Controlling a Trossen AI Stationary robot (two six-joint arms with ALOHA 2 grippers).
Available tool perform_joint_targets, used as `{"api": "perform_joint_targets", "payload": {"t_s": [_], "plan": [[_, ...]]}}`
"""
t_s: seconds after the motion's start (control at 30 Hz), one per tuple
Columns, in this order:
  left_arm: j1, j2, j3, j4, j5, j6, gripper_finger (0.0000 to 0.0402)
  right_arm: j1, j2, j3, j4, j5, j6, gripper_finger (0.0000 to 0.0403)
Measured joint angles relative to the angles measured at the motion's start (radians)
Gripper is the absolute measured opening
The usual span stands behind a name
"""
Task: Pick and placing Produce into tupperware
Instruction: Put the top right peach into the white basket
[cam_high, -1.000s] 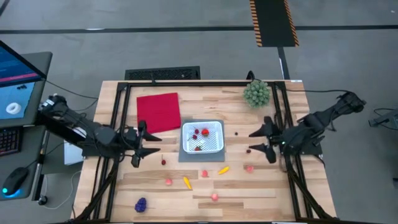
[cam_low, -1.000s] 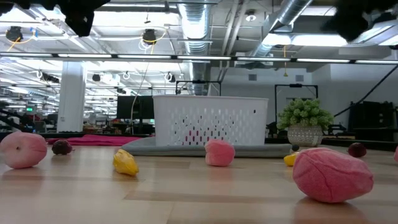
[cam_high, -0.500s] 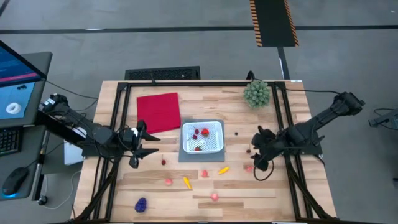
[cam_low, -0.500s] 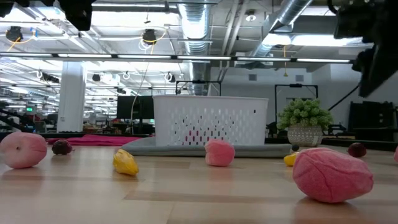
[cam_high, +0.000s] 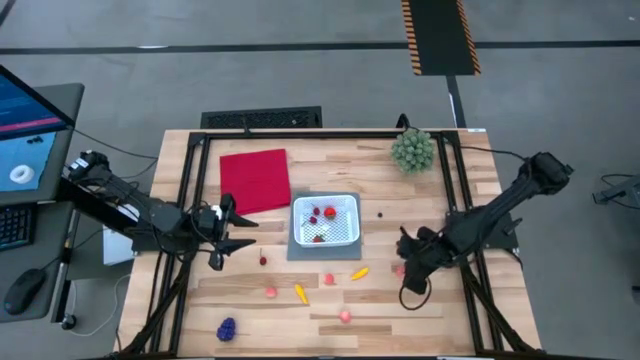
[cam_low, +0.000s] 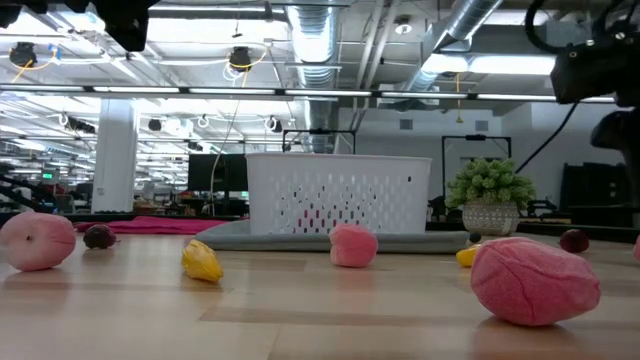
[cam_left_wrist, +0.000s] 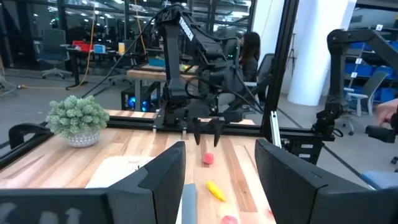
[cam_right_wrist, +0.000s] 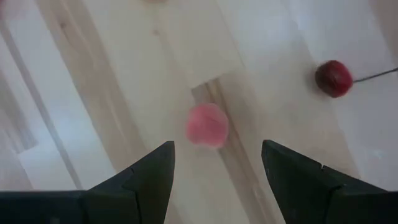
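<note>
The white tupperware (cam_high: 325, 221) stands mid-table on a grey mat, with a few red produce pieces inside. More produce lies loose on the wood near it: pink pieces (cam_high: 329, 279), a yellow one (cam_high: 300, 293), an orange one (cam_high: 359, 272) and purple grapes (cam_high: 227, 328). My right gripper (cam_right_wrist: 214, 171) is open and points down over a pink fruit (cam_right_wrist: 207, 124), with a gap to it and one finger on either side. A dark red cherry (cam_right_wrist: 334, 78) lies close by. My left gripper (cam_high: 226, 236) waits open and level, left of the tupperware.
A flat red cloth (cam_high: 255, 180) lies just left of the tupperware. A green spiky plant (cam_high: 412, 149) stands at the far right corner. Black frame rails (cam_high: 190, 200) run along the table's sides. Bare wood lies between the loose pieces.
My right gripper has sunk and gone toward the table's near edge. It has tipped from nearly level to pointing down over the pink fruit, and its fingers stay apart. No produce has moved.
</note>
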Motion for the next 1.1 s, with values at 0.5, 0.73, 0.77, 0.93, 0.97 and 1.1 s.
{"api": "perform_joint_targets", "payload": {"t_s": [0.5, 0.73, 0.77, 0.93, 0.97, 1.1], "plan": [[0.000, 0.000, 0.000, -0.007, 0.001, -0.001, 0.0185, 0.001, 0.141, 0.000, 0.113, 0.003, -0.045, 0.0265], [0.000, 0.010, 0.000, -0.010, 0.002, -0.009, 0.0185, 0.000, 0.188, 0.000, 0.116, 0.003, -0.048, 0.0258], [0.000, 0.013, 0.000, -0.009, 0.003, -0.010, 0.0185, 0.000, 0.191, 0.000, 0.117, 0.003, -0.054, 0.0251], [0.000, 0.039, 0.000, -0.002, 0.001, -0.010, 0.0185, -0.005, 0.186, 0.000, 0.124, 0.007, -0.079, 0.0173], [0.000, 0.044, 0.000, 0.001, 0.000, -0.011, 0.0185, -0.006, 0.180, 0.000, 0.127, 0.007, -0.087, 0.0155], [0.000, 0.059, 0.000, 0.015, 0.000, -0.010, 0.0185, -0.006, 0.147, 0.000, 0.153, 0.010, -0.113, 0.0107]]}}
